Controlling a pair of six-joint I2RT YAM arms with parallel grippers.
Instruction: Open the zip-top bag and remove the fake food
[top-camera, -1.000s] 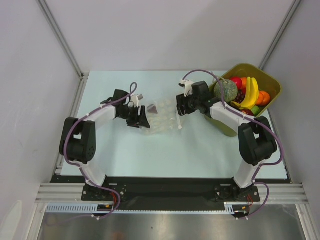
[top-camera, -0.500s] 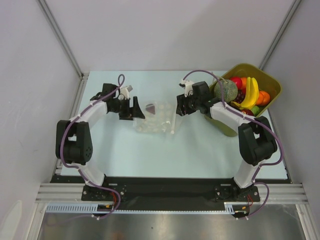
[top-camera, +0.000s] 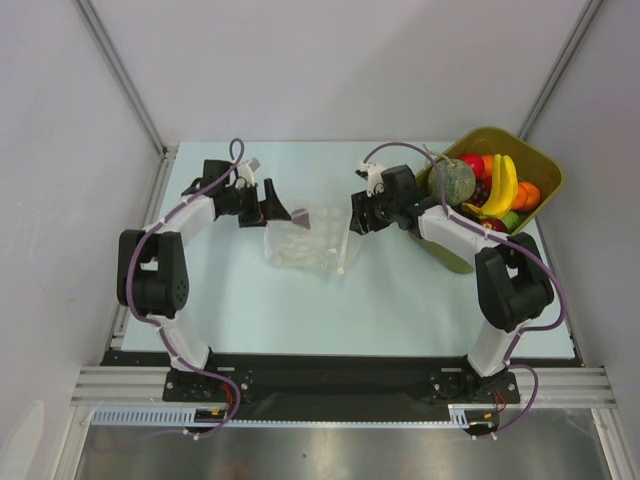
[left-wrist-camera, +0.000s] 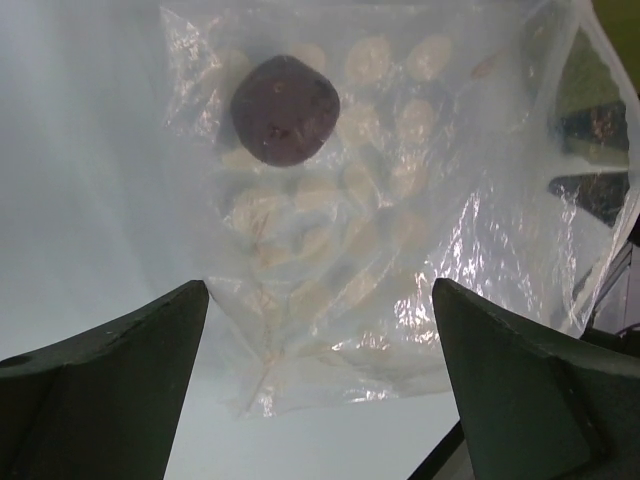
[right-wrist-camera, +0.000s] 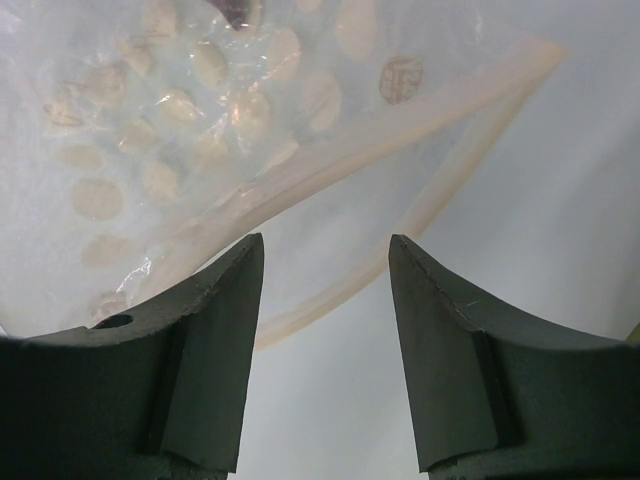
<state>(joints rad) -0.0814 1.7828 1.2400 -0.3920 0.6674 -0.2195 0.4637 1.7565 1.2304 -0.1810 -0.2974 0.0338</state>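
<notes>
Zip-top bag (top-camera: 305, 243) lies flat near middle of desk, mid-width, btwn L gripper (top-camera: 283, 210) & R gripper (top-camera: 357, 215), both open, empty. Zip strip (right-wrist-camera: 400, 125) looks parted; one dark purple fake food (left-wrist-camera: 285, 108) piece is inside, not yet out.

Bright even light, shadows v. soft, glare on zip-top bag (left-wrist-camera: 400, 230)

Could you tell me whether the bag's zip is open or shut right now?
Open: in the right wrist view the bag's two zip strips spread apart.
</notes>
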